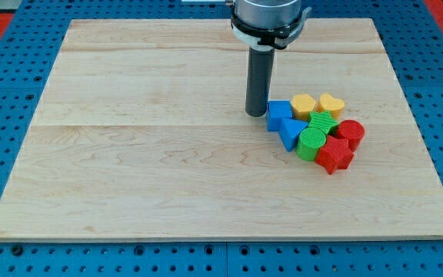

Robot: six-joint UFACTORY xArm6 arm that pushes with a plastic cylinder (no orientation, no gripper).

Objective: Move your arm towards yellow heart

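The yellow heart (331, 104) lies at the top right of a tight cluster of blocks, right of the board's middle. Beside it on the left is a yellow hexagon-like block (304, 104). My tip (255, 114) rests on the board just left of the blue cube (278, 114), close to touching it, and about a hundred pixels left of the yellow heart. The rod rises straight up to the arm at the view's top.
The cluster also holds a blue triangle (290, 132), a green star (323, 121), a green cylinder (311, 143), a red cylinder (351, 133) and a red star (334, 155). The wooden board (168, 138) lies on a blue perforated base.
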